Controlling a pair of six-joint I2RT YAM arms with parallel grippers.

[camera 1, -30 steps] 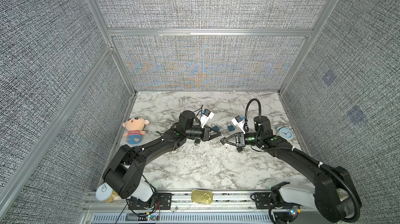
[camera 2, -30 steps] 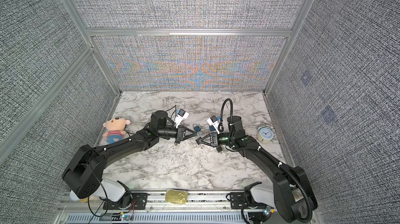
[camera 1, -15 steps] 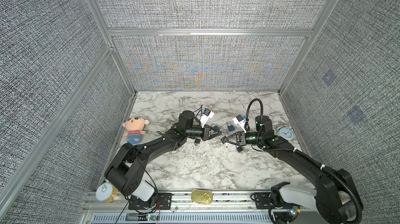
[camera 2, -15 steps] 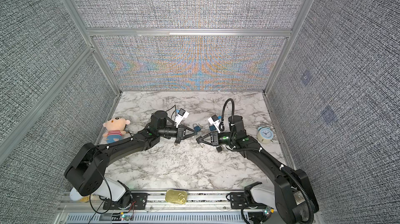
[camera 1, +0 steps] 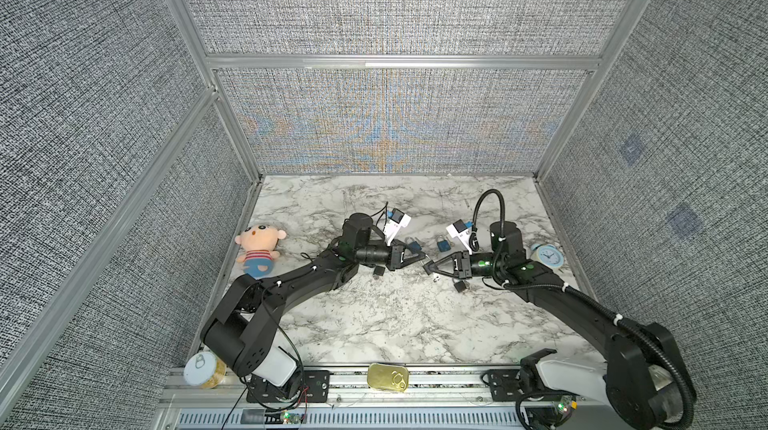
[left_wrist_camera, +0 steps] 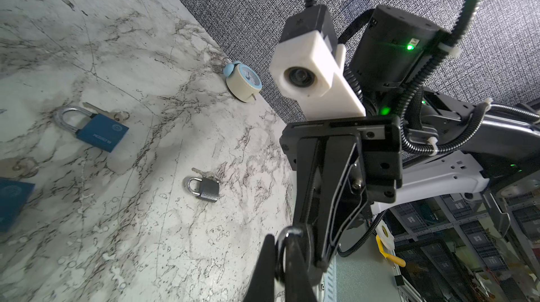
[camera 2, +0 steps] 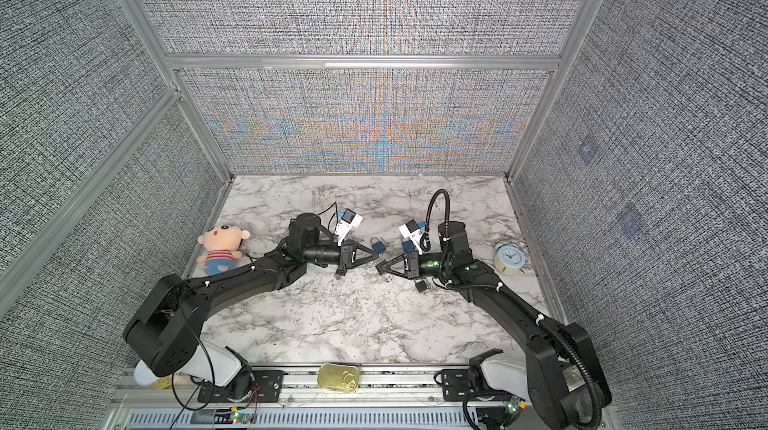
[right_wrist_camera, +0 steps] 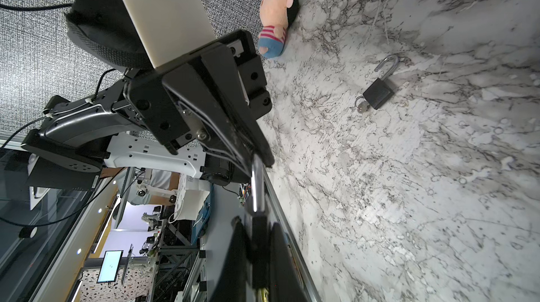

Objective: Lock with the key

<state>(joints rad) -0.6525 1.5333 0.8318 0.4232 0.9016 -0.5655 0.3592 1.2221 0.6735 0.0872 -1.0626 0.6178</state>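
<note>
Left arm: stretched low over the worktop (camera 1: pixel 374 324), forearm near level, with the left gripper (camera 1: pixel 422 259) pointing at the right one.
Right arm: mirrors it, elbow low, with the right gripper (camera 1: pixel 430 269) pointing back. The two tips meet almost nose to nose above the marble.
Left jaws: pinched narrow on the silver shackle (left_wrist_camera: pixel 286 230).
Right jaws: pinched narrow on the padlock (right_wrist_camera: pixel 257 189), whose shackle sticks out of them toward the left jaws.
Padlock: off the worktop, bridging the two sets of jaws and gripped from both ends.
Key: cannot be made out. In the right wrist view only a brass glint shows between the right jaws, cut off at the frame edge.
Hidden: the right fingers cover most of the lock body. In both top views the lock is too small to read.
Below the left jaws: an open black padlock (right_wrist_camera: pixel 378 96) lies flat with a key at its base.
Behind the right jaws: a shut grey padlock (left_wrist_camera: pixel 204 189) lies on the worktop with keys beside it.
Beyond the jaws: a blue padlock (left_wrist_camera: pixel 99 131). A second blue one is cut off by the left wrist view's edge.
</note>
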